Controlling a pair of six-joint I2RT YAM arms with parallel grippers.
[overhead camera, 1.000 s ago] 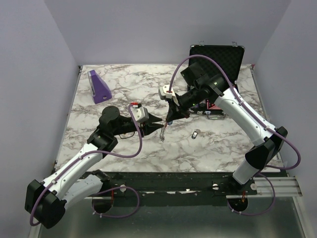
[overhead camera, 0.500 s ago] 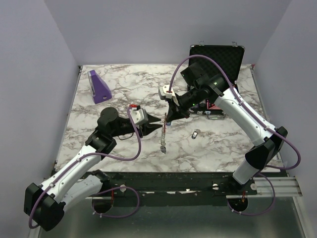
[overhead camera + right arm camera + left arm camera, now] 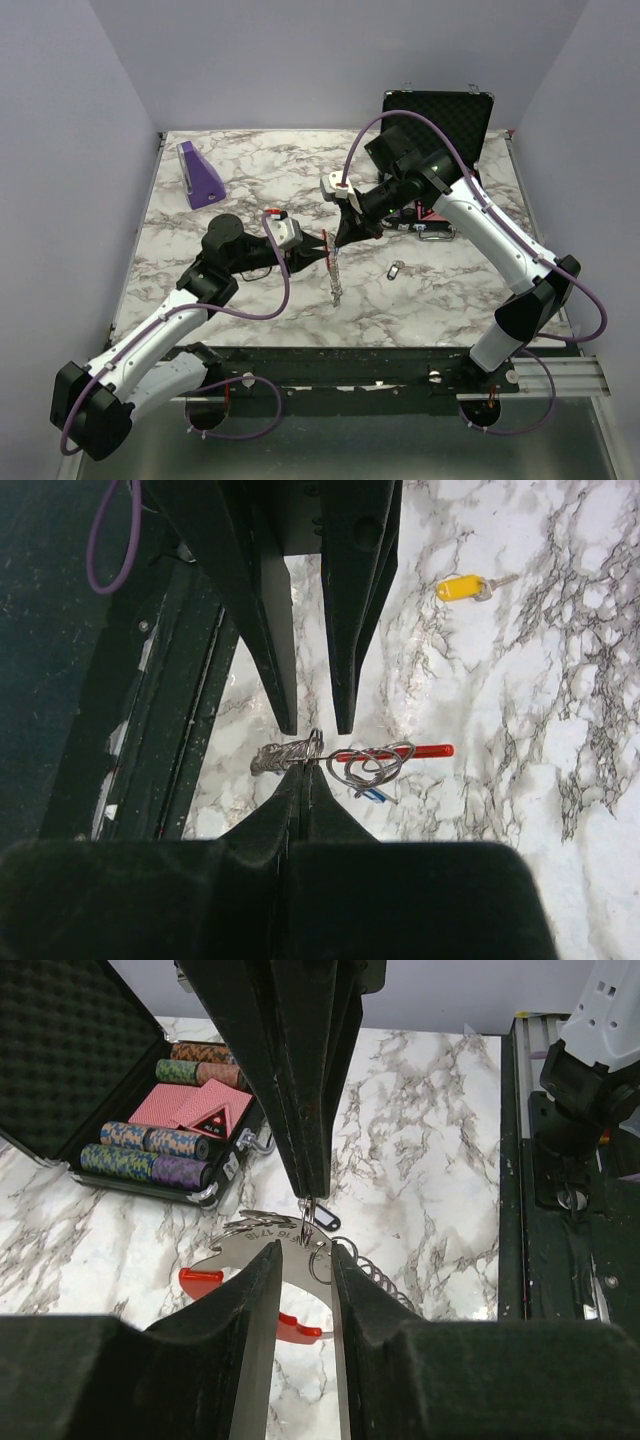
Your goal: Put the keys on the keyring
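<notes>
Red and grey-silver, the keyring point(image 3: 333, 270) is held up over the marble table point(image 3: 240, 200) near the middle of the top view, where the two arms meet. We see the right gripper point(image 3: 308, 1196) reaching in from the upper right of that view, its fingers pressed together on a small wire ring of the keyring. A blue-headed key point(image 3: 326, 1220) lies on the table below the tips.

The left gripper point(image 3: 305, 1250) comes from the lower left with its fingers a narrow gap apart. In its wrist view a loop of the keyring sits in that gap, and we cannot tell whether either finger touches it. The grey metal plate point(image 3: 245, 1250) runs across behind the left-hand finger, the red clip point(image 3: 200, 1280) curves out below it, and a thin chain point(image 3: 385, 1285) trails off towards the lower right. In the top view that chain hangs down from the grippers towards the bottom of the frame.

A yellow key point(image 3: 465, 586) lies flat on the table in the upper right of the right wrist view, well apart from the keyring.

At the upper right of the top view a black case point(image 3: 437, 105) stands open; the left wrist view shows poker chips point(image 3: 150, 1150) and red cards point(image 3: 205, 1108) inside it. A purple wedge point(image 3: 200, 175) stands at the upper left of the table
</notes>
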